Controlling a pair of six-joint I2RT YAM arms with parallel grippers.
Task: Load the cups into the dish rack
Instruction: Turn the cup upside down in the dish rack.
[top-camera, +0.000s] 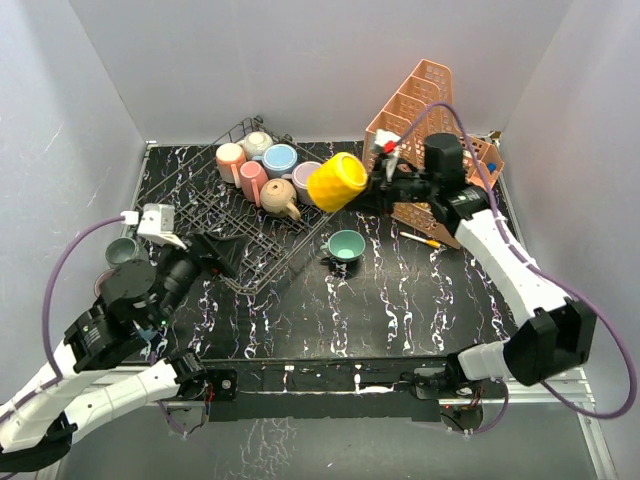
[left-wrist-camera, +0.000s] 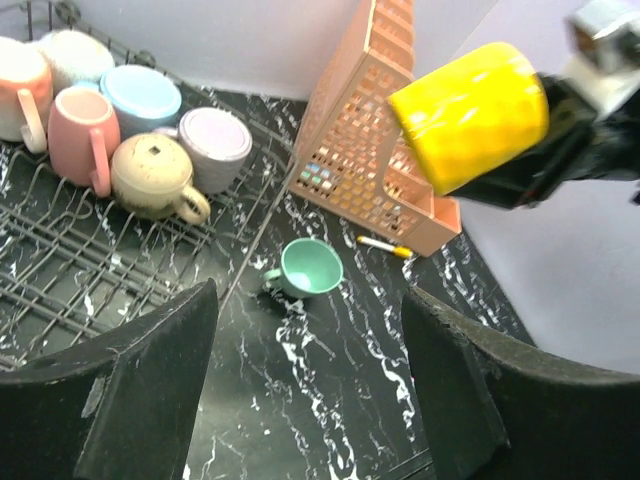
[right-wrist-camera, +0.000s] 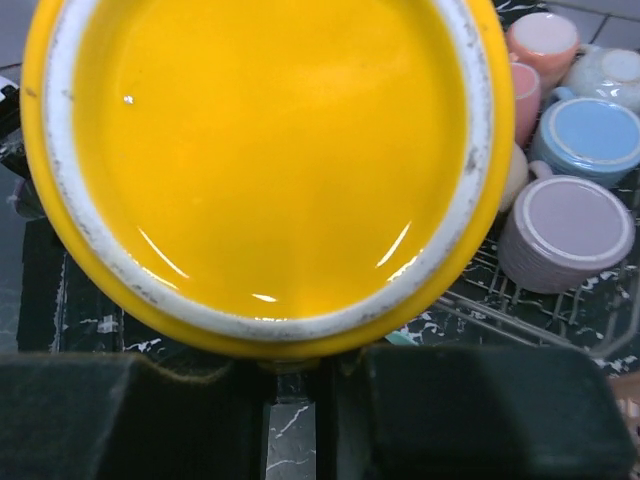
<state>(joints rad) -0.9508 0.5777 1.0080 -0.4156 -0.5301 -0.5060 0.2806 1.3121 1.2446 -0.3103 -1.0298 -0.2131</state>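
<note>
My right gripper (top-camera: 378, 185) is shut on the handle of a yellow cup (top-camera: 337, 181), which hangs on its side in the air over the right edge of the dish rack (top-camera: 250, 235). The yellow cup (right-wrist-camera: 270, 150) fills the right wrist view, its base facing the camera above my right gripper (right-wrist-camera: 300, 375). Several cups sit upside down at the back of the rack, among them pink (top-camera: 252, 180), tan (top-camera: 279, 197), blue (top-camera: 279, 158) and lilac (top-camera: 305, 175). A teal cup (top-camera: 346, 246) stands upright on the table right of the rack. My left gripper (top-camera: 215, 255) is open and empty over the rack's near side.
An orange perforated organizer (top-camera: 425, 110) stands at the back right behind my right arm. A yellow pen (top-camera: 420, 239) lies on the table in front of it. A grey-green cup (top-camera: 122, 251) sits on the table left of the rack. Grey walls close in on three sides.
</note>
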